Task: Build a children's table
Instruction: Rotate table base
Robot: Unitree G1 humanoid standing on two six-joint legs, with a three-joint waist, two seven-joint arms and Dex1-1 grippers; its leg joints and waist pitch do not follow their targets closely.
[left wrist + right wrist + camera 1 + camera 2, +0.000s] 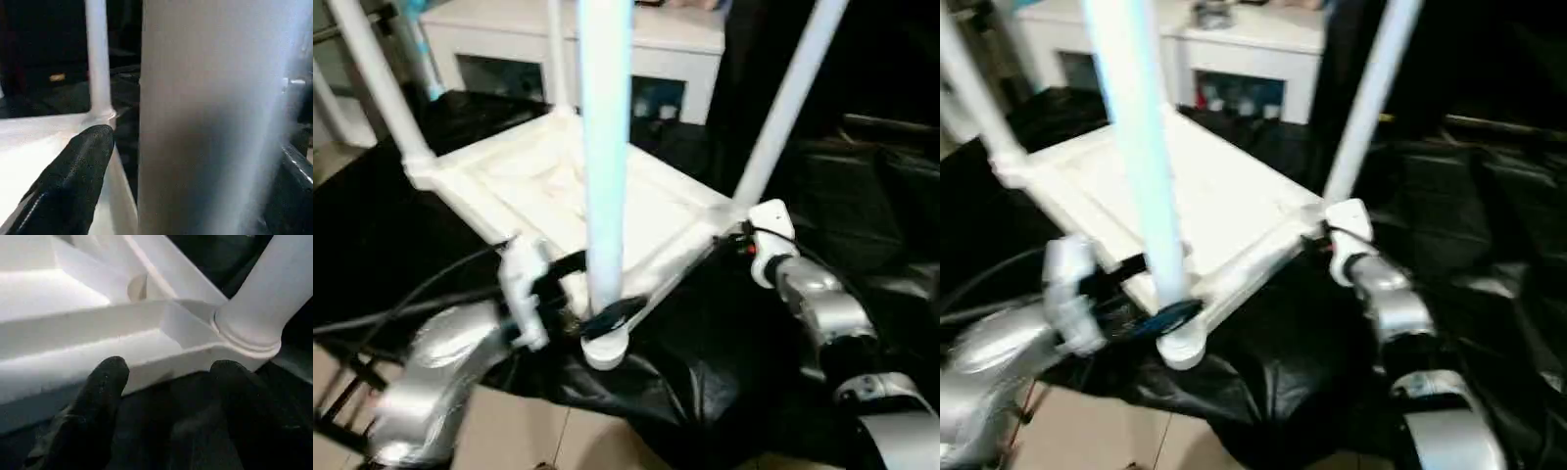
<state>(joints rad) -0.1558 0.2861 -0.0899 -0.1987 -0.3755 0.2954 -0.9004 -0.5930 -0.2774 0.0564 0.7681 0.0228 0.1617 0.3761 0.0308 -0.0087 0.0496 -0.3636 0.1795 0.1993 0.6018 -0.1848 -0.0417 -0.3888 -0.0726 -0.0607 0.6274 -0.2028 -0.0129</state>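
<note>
1. No brand, label or readable writing appears on any part.
2. The white tabletop (568, 201) lies upside down at the centre of the head views, ribbed underside up, on the black-draped surface (372, 235); its near corner lies short of the drape's edge and the tiled floor (519, 431).
3. Legs stand upright in the corner sockets: the near leg (605, 147) at centre, another leg (788, 108) at upper right, a third leg (377, 83) at upper left.
4. The left gripper (597, 318) at lower centre straddles the base of the near leg, its black fingers (73, 181) spread wide on either side of the tube, not squeezing it.
5. The right gripper (166, 382) sits at the right-hand corner of the tabletop, fingers apart, just below the rim beside the socket.
6. The right wrist view reveals the ribs and socket collar (247, 338) closely; the head views add a white cabinet (607, 49) behind.
</note>
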